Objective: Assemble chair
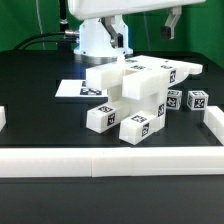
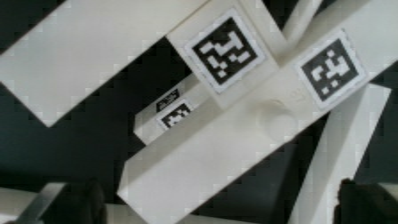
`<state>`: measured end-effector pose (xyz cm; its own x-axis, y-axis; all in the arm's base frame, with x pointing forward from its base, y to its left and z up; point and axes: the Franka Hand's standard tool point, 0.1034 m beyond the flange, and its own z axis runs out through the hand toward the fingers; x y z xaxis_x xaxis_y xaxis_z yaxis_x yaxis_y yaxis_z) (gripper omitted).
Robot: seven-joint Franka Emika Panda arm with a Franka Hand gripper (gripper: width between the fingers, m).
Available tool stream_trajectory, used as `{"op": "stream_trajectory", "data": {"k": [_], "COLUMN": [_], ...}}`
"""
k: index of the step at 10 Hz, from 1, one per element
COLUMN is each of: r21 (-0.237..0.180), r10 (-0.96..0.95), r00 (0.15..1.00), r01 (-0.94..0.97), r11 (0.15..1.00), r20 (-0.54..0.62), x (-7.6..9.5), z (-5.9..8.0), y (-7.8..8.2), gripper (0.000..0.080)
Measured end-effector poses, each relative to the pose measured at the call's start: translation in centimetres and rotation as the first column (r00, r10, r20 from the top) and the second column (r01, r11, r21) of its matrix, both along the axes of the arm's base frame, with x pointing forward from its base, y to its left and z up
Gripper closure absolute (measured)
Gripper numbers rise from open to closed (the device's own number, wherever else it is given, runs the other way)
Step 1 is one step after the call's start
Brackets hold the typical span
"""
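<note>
The chair parts (image 1: 140, 92) are glossy white tagged blocks piled in the middle of the black table: flat panels, a leaning upright piece and square legs (image 1: 137, 127) at the front. Two small cubes (image 1: 197, 99) lie at the exterior view's right. My gripper (image 1: 121, 47) hangs just above the back of the pile. In the wrist view my gripper (image 2: 222, 208) is open, with its dark fingertips (image 2: 79, 203) far apart. White panels with tags (image 2: 228, 52) lie below and between them. The fingers do not touch a part.
The marker board (image 1: 84, 90) lies flat at the exterior view's left of the pile. A long low white border wall (image 1: 110, 160) runs along the front, with ends at the left (image 1: 3, 118) and right (image 1: 214, 124). The robot base (image 1: 100, 35) stands behind.
</note>
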<state>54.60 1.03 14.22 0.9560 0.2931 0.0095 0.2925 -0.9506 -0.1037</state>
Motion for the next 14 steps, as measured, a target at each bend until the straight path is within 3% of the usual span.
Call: {"op": "stream_trajectory", "data": {"k": [3, 7, 10, 11, 13, 14], "r21": [-0.006, 0.009, 0.008, 0.02, -0.003, -0.006], "r10": [0.272, 0.375, 0.367, 0.37, 0.357, 0.343], "r00": [0.962, 0.926, 0.93, 0.929, 0.934, 0.939], "r01": [-0.272, -0.376, -0.368, -0.37, -0.357, -0.343], "r11": [0.962, 0.927, 0.93, 0.929, 0.934, 0.939], "r20": [0.029, 0.026, 0.019, 0.018, 0.025, 0.015], "x": [-0.7, -7.1, -7.2, -8.4, -12.3, -13.1], "z": [-0.3, -2.5, -2.7, -3.3, -5.5, -6.5], "y": [-0.2, -2.7, -2.8, -3.5, -4.4, -4.5], "gripper": [0.0151, 0.0151, 0.0151, 0.0151, 0.0151, 0.0151]}}
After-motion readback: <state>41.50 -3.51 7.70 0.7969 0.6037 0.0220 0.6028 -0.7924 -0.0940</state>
